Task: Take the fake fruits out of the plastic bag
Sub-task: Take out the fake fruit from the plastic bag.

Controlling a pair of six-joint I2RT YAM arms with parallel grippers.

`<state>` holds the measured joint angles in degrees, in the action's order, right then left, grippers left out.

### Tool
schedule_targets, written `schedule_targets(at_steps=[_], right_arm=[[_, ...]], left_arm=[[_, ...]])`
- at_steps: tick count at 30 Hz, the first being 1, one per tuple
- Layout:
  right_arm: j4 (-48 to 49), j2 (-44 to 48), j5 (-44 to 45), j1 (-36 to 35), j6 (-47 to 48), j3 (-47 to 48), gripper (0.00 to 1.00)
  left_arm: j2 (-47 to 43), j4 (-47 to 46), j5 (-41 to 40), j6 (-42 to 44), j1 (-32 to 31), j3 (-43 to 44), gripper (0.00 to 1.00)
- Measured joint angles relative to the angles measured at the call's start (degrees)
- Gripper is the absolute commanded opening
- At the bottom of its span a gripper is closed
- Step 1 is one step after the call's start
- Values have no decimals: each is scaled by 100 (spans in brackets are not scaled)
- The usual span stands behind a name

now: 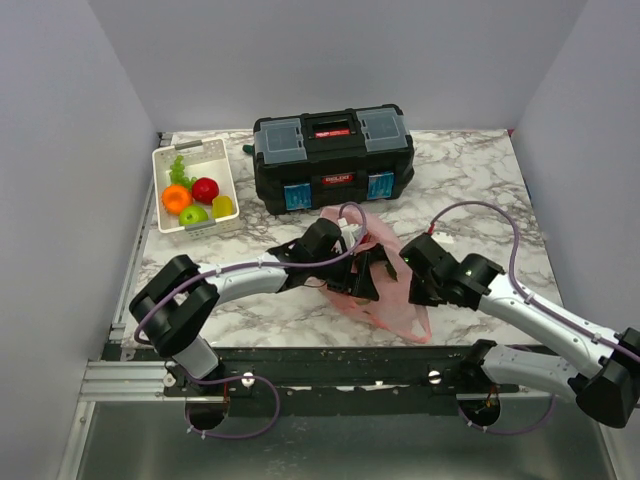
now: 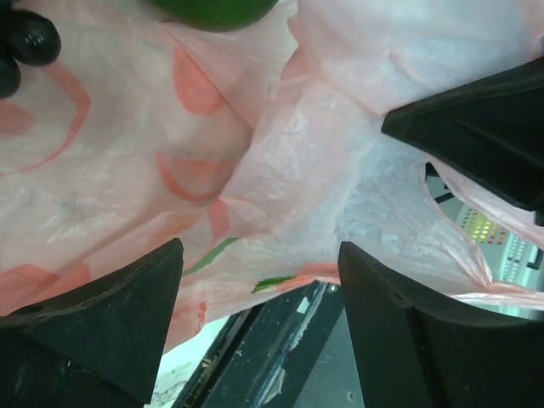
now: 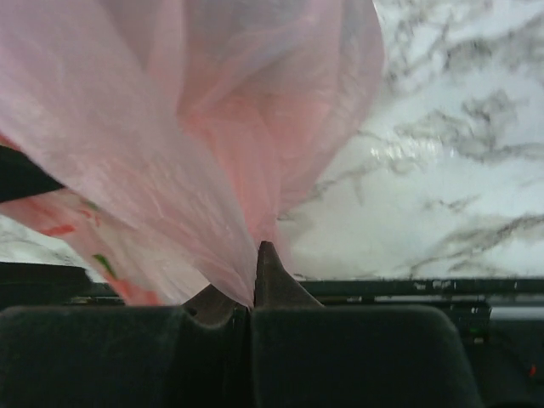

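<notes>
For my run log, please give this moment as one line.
left gripper: open, at bag | right gripper: shut on bag | green fruit, dark grapes: against bag, not gripped

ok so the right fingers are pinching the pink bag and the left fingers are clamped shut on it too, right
Not the left ones. The right fingers are pinching the pink bag, but the left fingers stand open with a wide gap between them, as the left wrist view shows.
</notes>
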<state>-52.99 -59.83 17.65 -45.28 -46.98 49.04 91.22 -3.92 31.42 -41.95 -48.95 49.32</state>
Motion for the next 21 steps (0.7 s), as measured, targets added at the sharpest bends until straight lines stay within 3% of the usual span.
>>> schedule_targets(at_steps=[5, 21], right_arm=[[-214, 138, -192, 0, -557, -286, 1], [-57, 413, -227, -2, -389, -160, 1]], left_arm=[[-37, 216, -280, 433, -76, 122, 72], [332, 1471, -2225, 2424, -343, 1840, 57]])
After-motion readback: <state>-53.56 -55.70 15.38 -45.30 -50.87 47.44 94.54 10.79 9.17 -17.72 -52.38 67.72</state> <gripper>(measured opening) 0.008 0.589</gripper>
